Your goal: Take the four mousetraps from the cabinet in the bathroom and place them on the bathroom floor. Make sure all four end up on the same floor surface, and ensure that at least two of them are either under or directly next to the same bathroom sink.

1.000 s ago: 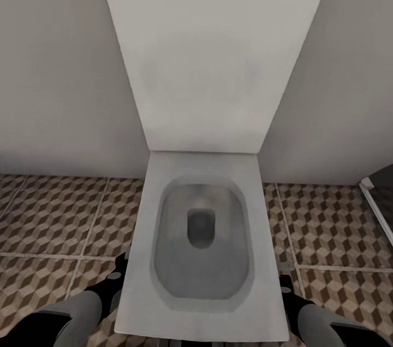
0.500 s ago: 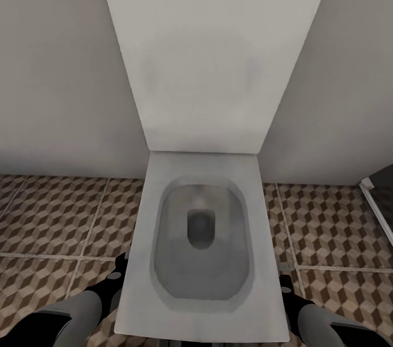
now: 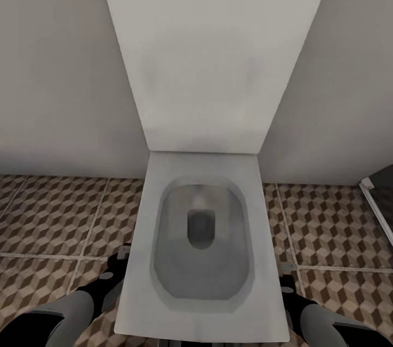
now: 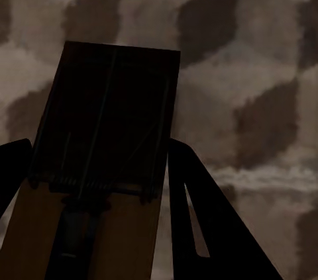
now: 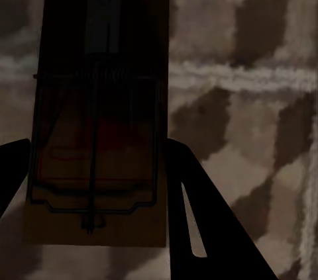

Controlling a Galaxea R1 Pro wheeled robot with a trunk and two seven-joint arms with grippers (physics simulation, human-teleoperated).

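Observation:
In the left wrist view a brown wooden mousetrap (image 4: pixel 106 108) with a dark wire bar sits tilted between the dark fingers of my left gripper (image 4: pixel 99 147), which is shut on its long edges just over the bathroom floor (image 4: pixel 252 61). Another mousetrap (image 5: pixel 99 61) lies flat-faced between the fingers of my right gripper (image 5: pixel 96 144), which is shut on its sides above the cube-patterned tiles (image 5: pixel 245 128). From the head camera, my left gripper (image 3: pixel 117 268) hangs low beside one flank of the toilet and my right gripper (image 3: pixel 284 281) beside the other. The cabinet is out of view.
A white square toilet (image 3: pixel 202 237) with its lid (image 3: pixel 213 52) raised stands straight ahead against a pale wall (image 3: pixel 54 90). Tiled floor (image 3: pixel 54 216) lies on both sides of it. A dark panel with a white frame (image 3: pixel 376 199) stands at the far right.
My left arm has shifted slightly up and away from the toilet's side, carrying its mousetrap along. The right arm and the camera have stayed still.

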